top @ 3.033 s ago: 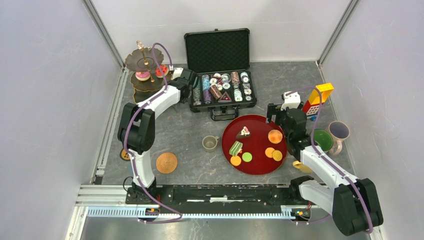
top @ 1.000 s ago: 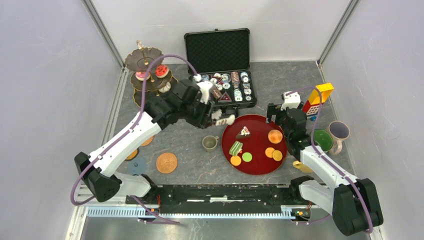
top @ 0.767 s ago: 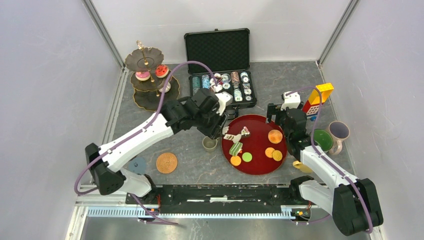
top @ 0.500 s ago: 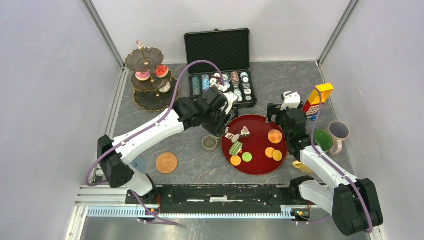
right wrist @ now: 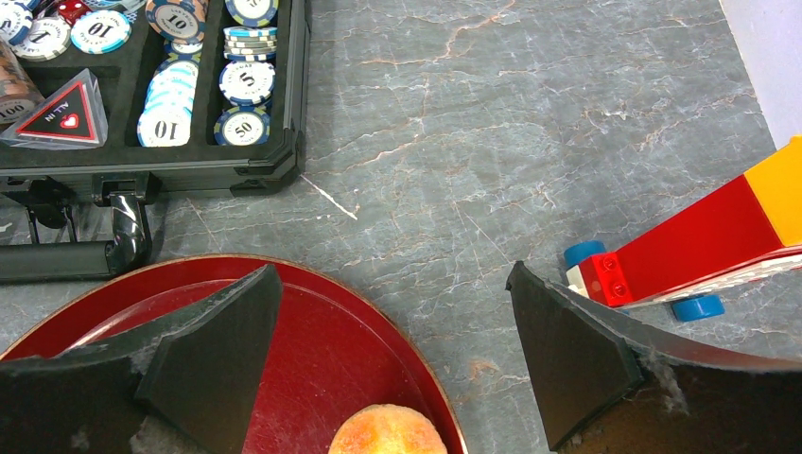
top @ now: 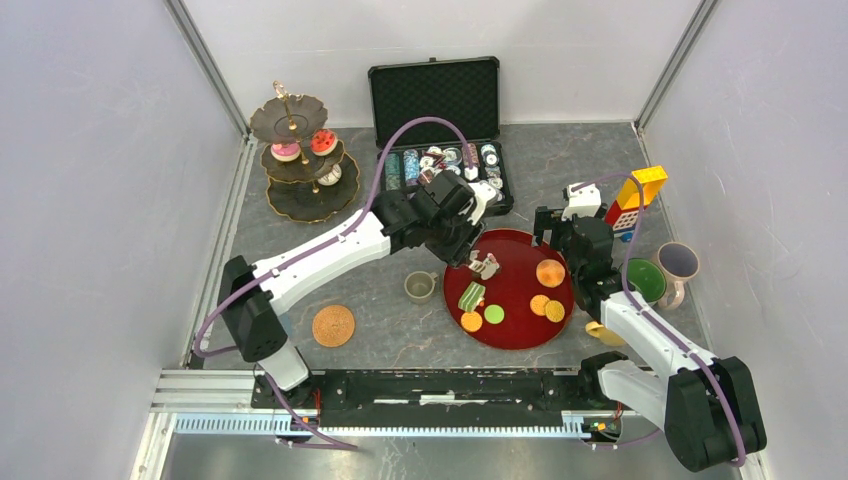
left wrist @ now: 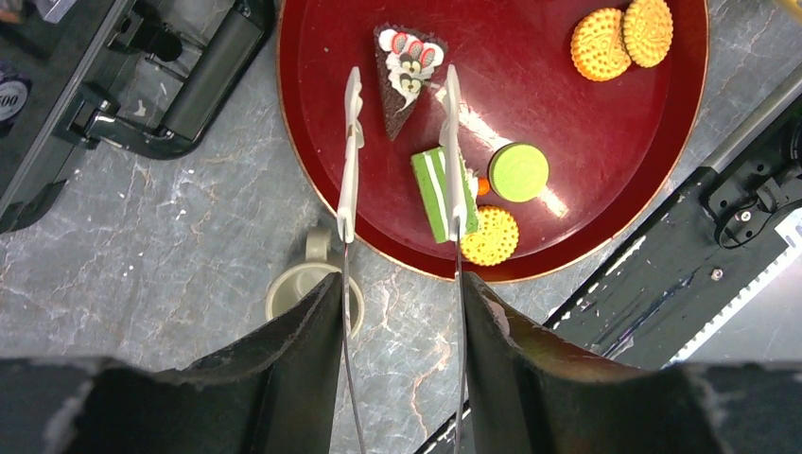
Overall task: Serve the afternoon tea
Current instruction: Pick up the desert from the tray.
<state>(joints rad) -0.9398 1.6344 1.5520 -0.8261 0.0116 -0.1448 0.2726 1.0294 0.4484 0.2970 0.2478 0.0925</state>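
A few sweets are already set on the three-tier stand, far left. Tongs are clenched in the left gripper, their tips straddling the chocolate cake slice on the red tray. The right gripper is held wide and empty. Most of the serving is judged undone.

Tally: two cake slices, three orange biscuits, one green round, one red tray, four mugs showing, one tiered stand, one pair of tongs.
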